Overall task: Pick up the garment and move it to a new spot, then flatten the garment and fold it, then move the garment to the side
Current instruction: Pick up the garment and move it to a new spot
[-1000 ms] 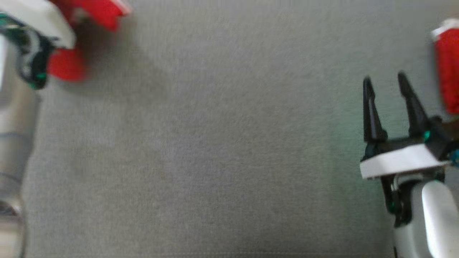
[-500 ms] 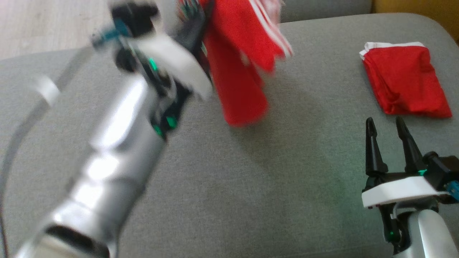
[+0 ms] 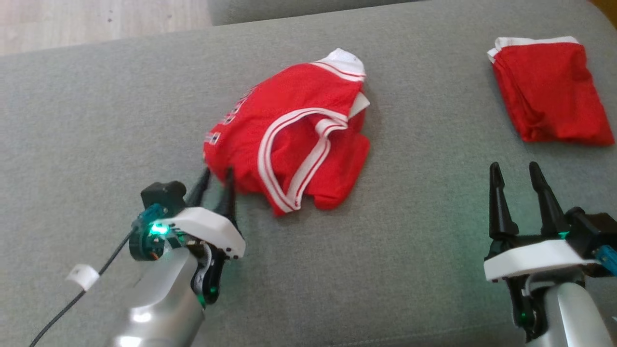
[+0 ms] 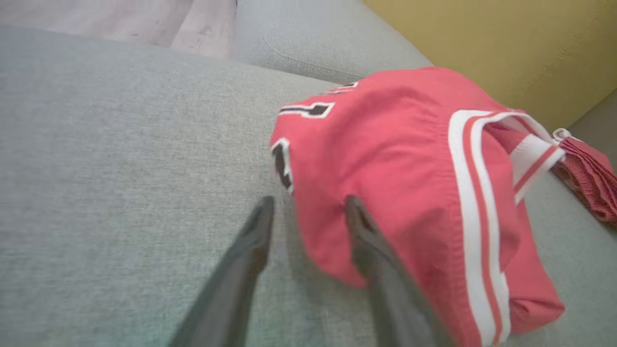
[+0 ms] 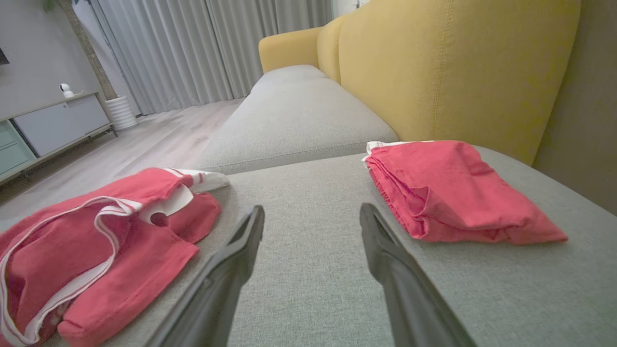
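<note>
Left gripper (image 3: pixel 218 176) is hanging low at the near-left corner of the red jersey (image 3: pixel 289 125), its two dark fingers standing a little apart with nothing clamped between them; in the left wrist view one finger (image 4: pixel 371 241) is crossing in front of the cloth's edge while the other is sitting over bare cushion. The jersey is lying crumpled in the middle of the grey sofa cushion (image 3: pixel 96 120), white-striped armhole facing up and collar pointing to the far side, which suggests it is being left here as its new spot, ready for flattening. Right gripper (image 3: pixel 514 166) is waiting with its jaws wide and empty at the near right, probably so it can take the opposite side when the spreading is starting. A second red garment (image 3: pixel 549 106), already folded, is resting well apart at the far right, near the yellow backrest (image 5: pixel 458 62). Bare cushion is stretching around the jersey on the left, on the near side and between the two garments, so room for spreading is looking generous; the far edge, dropping to the wooden floor (image 3: pixel 96 19), is looking like the one limit to watch.
</note>
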You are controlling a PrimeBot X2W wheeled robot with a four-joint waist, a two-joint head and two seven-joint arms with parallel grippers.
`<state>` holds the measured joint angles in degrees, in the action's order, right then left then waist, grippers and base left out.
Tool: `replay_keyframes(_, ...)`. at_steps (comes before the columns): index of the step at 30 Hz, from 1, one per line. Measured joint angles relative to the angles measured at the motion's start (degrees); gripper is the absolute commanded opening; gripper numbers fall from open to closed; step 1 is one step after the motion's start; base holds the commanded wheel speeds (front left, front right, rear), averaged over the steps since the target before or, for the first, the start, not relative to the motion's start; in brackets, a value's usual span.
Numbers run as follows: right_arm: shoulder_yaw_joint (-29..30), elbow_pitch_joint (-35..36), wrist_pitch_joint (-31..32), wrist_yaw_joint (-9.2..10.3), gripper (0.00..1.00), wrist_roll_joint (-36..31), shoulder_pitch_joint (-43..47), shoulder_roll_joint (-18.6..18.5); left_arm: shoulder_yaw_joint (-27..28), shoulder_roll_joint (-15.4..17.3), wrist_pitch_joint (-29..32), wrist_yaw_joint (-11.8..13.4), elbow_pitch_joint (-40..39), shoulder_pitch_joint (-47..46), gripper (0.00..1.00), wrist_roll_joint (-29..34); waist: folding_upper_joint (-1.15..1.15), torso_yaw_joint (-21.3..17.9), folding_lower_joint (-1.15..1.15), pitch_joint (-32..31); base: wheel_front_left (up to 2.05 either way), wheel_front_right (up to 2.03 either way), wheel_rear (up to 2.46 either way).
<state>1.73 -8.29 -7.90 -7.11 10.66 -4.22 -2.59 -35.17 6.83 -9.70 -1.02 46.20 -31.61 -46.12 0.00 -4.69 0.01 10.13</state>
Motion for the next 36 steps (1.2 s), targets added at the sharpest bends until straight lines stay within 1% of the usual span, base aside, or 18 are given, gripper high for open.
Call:
replay_keyframes(4,0.3,-0.2,0.0,0.00,1.00,-0.2,0.0,0.0,0.0,-0.2,-2.6,-0.1,1.3,-0.1,1.00,1.4,0.00,1.0,0.00,-0.7,0.00,0.00,0.00)
replay_keyframes(8,0.4,-0.5,0.0,0.00,1.00,-0.7,0.2,0.0,-0.4,-0.3,-4.1,-0.2,0.9,-0.1,1.00,3.8,0.00,2.2,-0.01,-2.4,0.00,0.00,0.00)
replay_keyframes(14,0.4,-1.1,0.1,0.00,1.00,-1.5,1.0,0.0,-0.1,-0.2,-4.6,0.1,-3.8,1.9,1.00,6.2,0.00,4.0,-0.02,-6.2,0.00,0.00,0.00)
replay_keyframes(18,0.8,-1.4,0.4,0.00,1.00,-2.5,3.2,0.0,2.0,0.6,-4.6,1.7,-9.5,7.8,1.00,7.5,0.00,5.2,-0.02,-9.1,0.00,0.00,0.00)
replay_keyframes(25,1.3,-1.3,0.6,0.00,1.00,-3.1,7.5,0.0,5.4,3.9,-4.6,5.0,-19.3,20.1,1.00,10.0,0.00,7.8,-0.02,-12.7,0.00,0.00,0.00)
replay_keyframes(28,0.2,-1.0,0.0,0.00,1.00,-3.7,8.9,0.1,6.7,5.2,-4.6,6.6,-23.6,23.9,1.00,10.4,0.00,8.6,-0.02,-13.5,0.00,0.00,0.00)
replay_keyframes(29,-0.3,-1.0,-0.3,0.00,1.00,-3.7,9.8,0.1,7.8,5.8,-4.6,7.8,-26.6,26.3,1.00,10.7,0.00,8.9,-0.03,-13.9,0.00,0.00,0.00)
replay_keyframes(31,-0.4,-1.1,-0.7,0.00,1.00,-3.7,10.6,0.1,8.2,6.5,-4.6,9.0,-29.3,28.7,1.00,10.9,0.00,9.0,-0.02,-14.1,0.00,0.00,0.00)
replay_keyframes(32,-0.4,-1.1,-0.7,0.00,1.00,-3.7,10.6,0.1,8.2,6.5,-4.6,9.0,-29.3,28.7,1.00,10.9,0.00,9.0,-0.02,-14.1,0.00,0.00,0.00)
replay_keyframes(36,-0.9,-1.4,-1.3,0.00,1.00,-2.9,11.9,0.1,9.0,7.3,-4.6,11.8,-34.6,33.9,1.00,10.9,0.00,9.0,-0.02,-14.4,0.00,0.00,0.00)
